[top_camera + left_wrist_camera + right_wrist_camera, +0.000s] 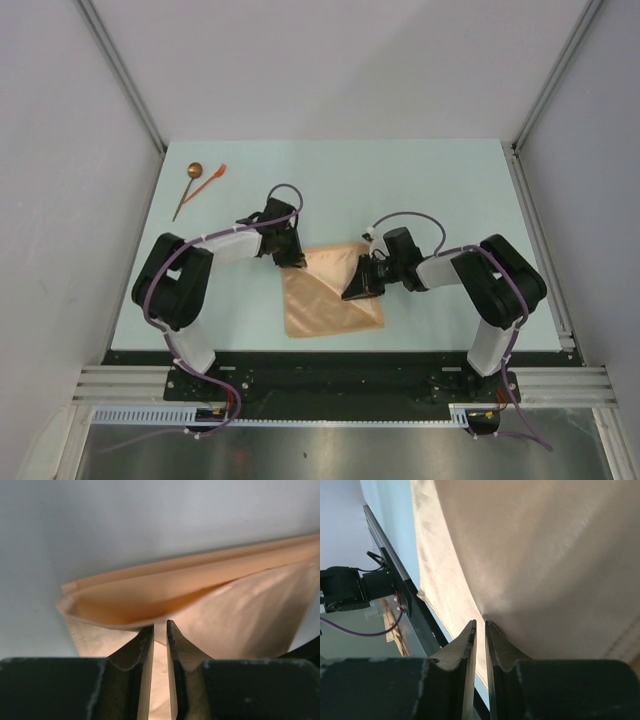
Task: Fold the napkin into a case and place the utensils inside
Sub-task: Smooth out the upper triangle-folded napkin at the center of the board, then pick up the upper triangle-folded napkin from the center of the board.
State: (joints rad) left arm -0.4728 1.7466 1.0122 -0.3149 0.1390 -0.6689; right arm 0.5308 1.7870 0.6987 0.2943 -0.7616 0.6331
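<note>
Tan-orange napkin (325, 308) is lying mid way across the desk (450, 190), left claw (297, 263) pinching its 11 o'clock corner, right claw (352, 291) clamping a flap over its middle, utensils (195, 169) sitting well off at 10 o'clock, nearer the left arm.

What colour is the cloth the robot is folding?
The napkin is plain tan-orange with no pattern, clearest in the top view.

From above, the left wrist (275, 235) and right wrist (372, 272) hide the napkin's (330, 300) upper corners.

Pale table (440, 200) is carrying the napkin (325, 300) near-centre; spoon (188, 188) and orange fork (211, 181) are lying together far-left.
</note>
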